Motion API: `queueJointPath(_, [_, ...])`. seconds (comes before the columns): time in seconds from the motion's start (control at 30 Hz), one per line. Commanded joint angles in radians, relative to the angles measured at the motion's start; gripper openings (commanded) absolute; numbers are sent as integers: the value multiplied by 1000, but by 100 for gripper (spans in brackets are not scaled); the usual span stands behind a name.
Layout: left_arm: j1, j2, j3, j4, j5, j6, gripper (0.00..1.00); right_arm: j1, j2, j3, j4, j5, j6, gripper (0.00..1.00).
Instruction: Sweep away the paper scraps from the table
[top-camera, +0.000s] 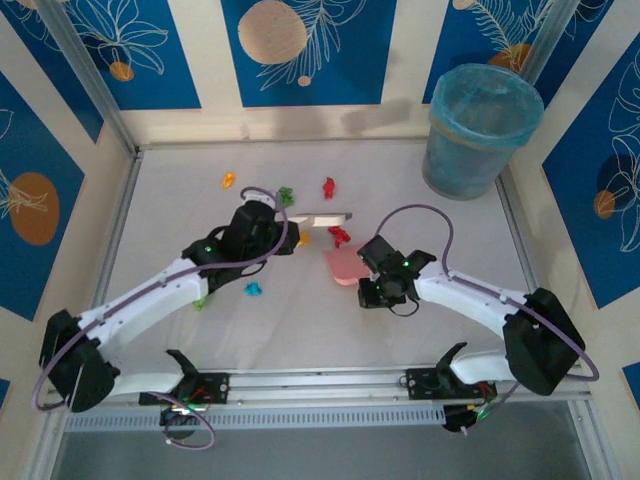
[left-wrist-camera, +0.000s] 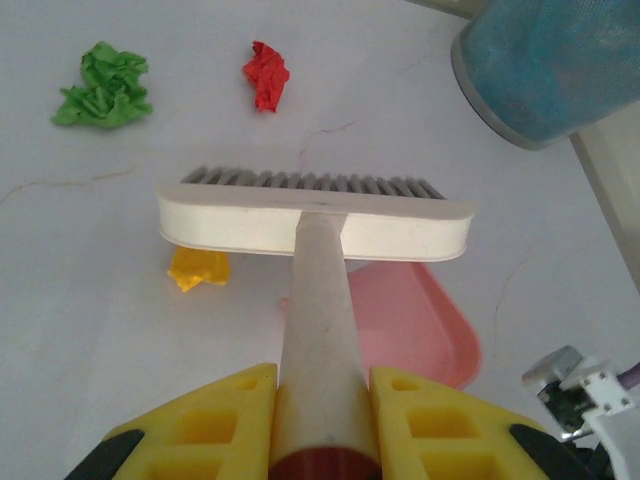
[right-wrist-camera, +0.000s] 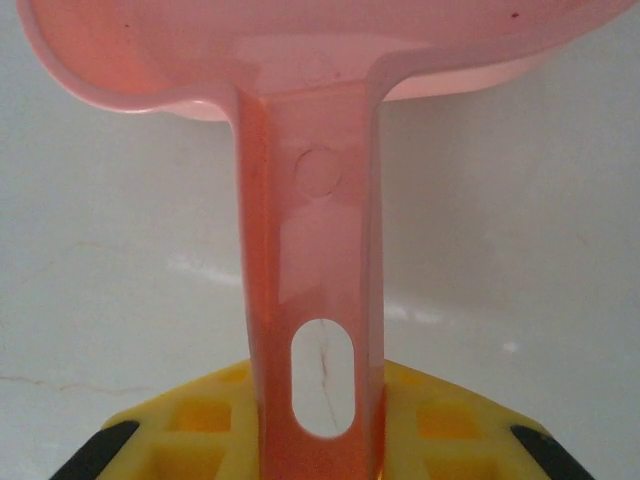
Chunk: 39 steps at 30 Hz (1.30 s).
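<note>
Two tools are held ready for one sweep: a cream brush (left-wrist-camera: 315, 225) is clamped by its handle in the left hand (left-wrist-camera: 322, 425), and a pink dustpan (right-wrist-camera: 300, 60) is gripped by its handle in the right hand (right-wrist-camera: 320, 430). The brush head is held up in the air near the pan, seemingly so that litter can be drawn straight into it. The pan is kept low over the white surface (top-camera: 300, 330), its mouth apparently turned toward the brush.

The paper scraps (top-camera: 328, 186) are scattered over the surface. A yellow-orange wad (left-wrist-camera: 198, 268) is seen just beside the brush head, a red one (left-wrist-camera: 266, 75) and a green one (left-wrist-camera: 102, 85) lie farther out, and others lie near the left arm. No scrap is seen on the visible part of the pan.

Both arms are stretched forward and angled inward, so that the hands are near each other at the middle. A blue-lined bin (top-camera: 480, 130) stands at the far right corner.
</note>
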Motion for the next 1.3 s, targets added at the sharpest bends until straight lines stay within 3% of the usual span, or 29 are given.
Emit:
queueJointPath(0.0, [-7, 67, 113, -35, 24, 62, 0, -5, 20, -16, 82, 16, -39, 0])
queueJointPath(0.27, [-7, 243, 276, -84, 11, 111, 0, 0, 18, -48, 98, 53, -28, 0])
queueJointPath(0.6, [-7, 326, 301, -135, 84, 121, 0, 0, 6, -61, 96, 96, -9, 0])
queueJointPath(0.93, [-20, 315, 278, -174, 335, 112, 0, 0, 3, -74, 110, 92, -1, 0])
queueJointPath(1.27, [-54, 154, 156, -204, 355, 110, 0, 0, -33, -91, 110, 110, 11, 0])
